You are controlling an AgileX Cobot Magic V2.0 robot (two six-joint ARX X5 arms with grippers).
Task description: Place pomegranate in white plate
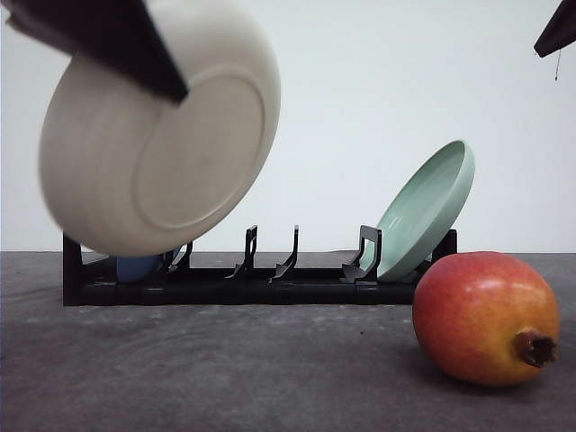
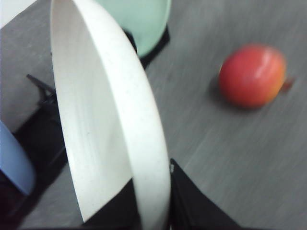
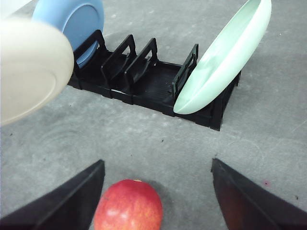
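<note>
Front view: the left gripper (image 1: 166,76) is clamped on the rim of the white plate (image 1: 153,144), which hangs tilted in the air above the left end of the black dish rack (image 1: 261,279), its underside facing the camera. The plate is clear of the desk (image 1: 225,369). Behind its lower edge a bit of the blue plate (image 1: 139,267) shows in the rack. The pale green plate (image 1: 427,209) leans in the rack's right end. The pomegranate (image 1: 486,317) lies on the desk toward the right edge, in front of the rack, its dark crown pointing right. A dark piece of the right arm shows at the upper right corner.

Left wrist view: the dark fingers (image 2: 192,201) pinch the white plate (image 2: 96,120) edge-on by its rim. Beyond it the pomegranate (image 2: 252,75) rests on the desk, well apart from the plate.

Right wrist view: the right gripper (image 3: 156,196) has its fingers spread wide, holding nothing, with the pomegranate (image 3: 128,205) on the desk between them but nearer one finger. The rack (image 3: 144,76) lies beyond, with the green plate (image 3: 223,57) and blue plate (image 3: 72,21) in it.
</note>
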